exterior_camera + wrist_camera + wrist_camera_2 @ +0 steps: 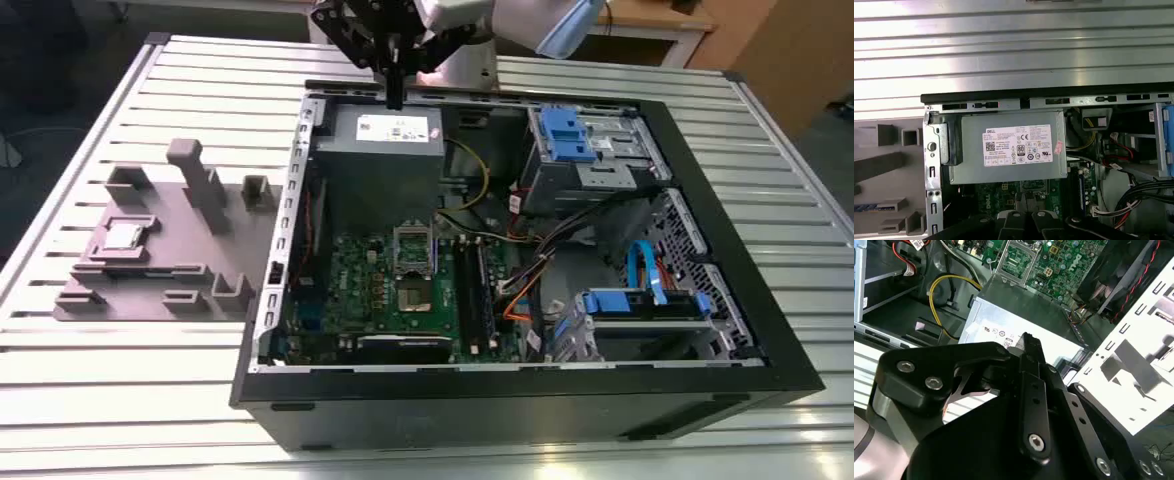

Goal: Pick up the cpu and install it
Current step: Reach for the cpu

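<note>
The small flat square cpu with a shiny silver-grey metal top (124, 235) lies in a recess of the grey plastic fixture block (174, 240). The block rests on the ribbed metal desk (80, 400), just outside the open black computer case (534, 400), on the exterior view's left of it. The black claw (396, 95) is well apart from the cpu. It hangs over the case's far edge, above the grey boxy power supply (380, 135). Its fingers are clenched together on nothing and point straight down. The arm's pale wrist (461, 20) rises behind the case's far wall.
</note>
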You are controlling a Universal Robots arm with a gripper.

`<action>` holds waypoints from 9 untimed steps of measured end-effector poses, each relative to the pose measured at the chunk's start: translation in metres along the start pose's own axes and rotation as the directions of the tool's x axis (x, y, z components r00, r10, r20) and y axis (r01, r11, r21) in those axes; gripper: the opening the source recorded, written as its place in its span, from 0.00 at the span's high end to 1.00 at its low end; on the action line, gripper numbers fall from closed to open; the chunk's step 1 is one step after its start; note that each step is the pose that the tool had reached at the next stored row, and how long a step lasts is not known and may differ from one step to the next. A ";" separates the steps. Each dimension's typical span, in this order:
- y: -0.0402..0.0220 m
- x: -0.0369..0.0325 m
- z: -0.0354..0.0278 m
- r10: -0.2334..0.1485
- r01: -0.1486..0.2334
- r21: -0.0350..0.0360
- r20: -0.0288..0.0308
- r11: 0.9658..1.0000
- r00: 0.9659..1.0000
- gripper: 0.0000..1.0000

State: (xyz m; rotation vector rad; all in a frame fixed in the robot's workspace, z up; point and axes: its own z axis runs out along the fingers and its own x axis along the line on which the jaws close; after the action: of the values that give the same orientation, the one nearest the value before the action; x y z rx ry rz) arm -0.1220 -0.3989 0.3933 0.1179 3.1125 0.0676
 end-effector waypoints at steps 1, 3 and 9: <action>0.0000 0.0000 0.0000 0.000 0.000 0.000 0.000 1.000 1.000 0.89; -0.0002 0.0027 0.0000 0.000 0.000 0.000 0.000 1.000 1.000 0.89; -0.0003 0.0043 -0.0001 0.000 0.000 0.000 0.000 1.000 1.000 0.89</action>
State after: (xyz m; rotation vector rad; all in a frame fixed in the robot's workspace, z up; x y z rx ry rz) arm -0.1262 -0.3989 0.3933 0.1180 3.1125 0.0676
